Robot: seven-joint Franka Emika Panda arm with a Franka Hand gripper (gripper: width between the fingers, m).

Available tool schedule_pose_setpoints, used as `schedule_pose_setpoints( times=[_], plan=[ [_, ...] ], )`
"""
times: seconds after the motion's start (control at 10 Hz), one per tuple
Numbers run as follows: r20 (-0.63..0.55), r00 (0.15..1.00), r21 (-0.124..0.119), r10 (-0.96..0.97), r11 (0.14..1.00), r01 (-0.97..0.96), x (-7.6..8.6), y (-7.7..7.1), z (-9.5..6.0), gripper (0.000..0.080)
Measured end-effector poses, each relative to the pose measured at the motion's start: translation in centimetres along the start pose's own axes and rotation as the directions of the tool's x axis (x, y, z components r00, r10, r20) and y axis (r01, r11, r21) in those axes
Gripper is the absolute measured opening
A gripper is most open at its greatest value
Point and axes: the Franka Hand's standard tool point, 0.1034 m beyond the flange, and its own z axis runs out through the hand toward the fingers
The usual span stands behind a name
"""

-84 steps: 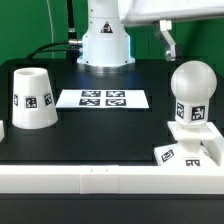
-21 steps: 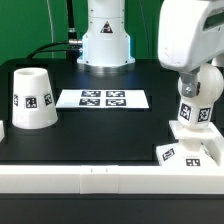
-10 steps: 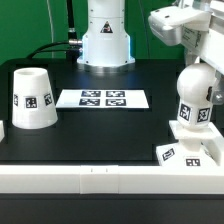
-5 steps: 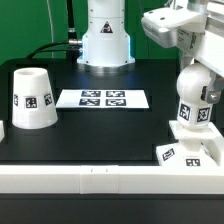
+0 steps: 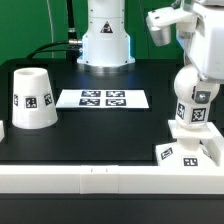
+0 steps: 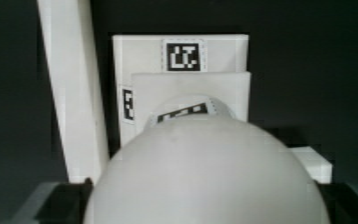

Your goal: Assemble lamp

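The lamp's round-headed bulb (image 5: 193,102) stands upright in the flat square base (image 5: 190,152) at the exterior view's right, near the front. My gripper (image 5: 197,80) comes down over the bulb's head and is shut on it. In the wrist view the bulb (image 6: 202,160) fills the space between my dark fingers (image 6: 51,205), with the tagged base (image 6: 185,55) behind it. The tapered cone shade (image 5: 32,98) stands alone at the exterior view's left, wide end down.
The marker board (image 5: 103,98) lies flat in the middle of the black table. The robot's white pedestal (image 5: 105,40) stands behind it. A white rail (image 5: 100,180) runs along the table's front edge, next to the base.
My hand has come lower over the bulb's head and turned. The bulb's tag still faces about the same way. The shade has not moved; the base has shifted slightly.
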Motion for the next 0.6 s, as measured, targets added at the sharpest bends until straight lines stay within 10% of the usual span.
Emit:
schedule_pose_setpoints(
  times=[0.6],
  plan=[
    [-0.008,0.891,0.026,0.455,0.891,-0.454,-0.28,-0.15,0.07,0.0578]
  ],
)
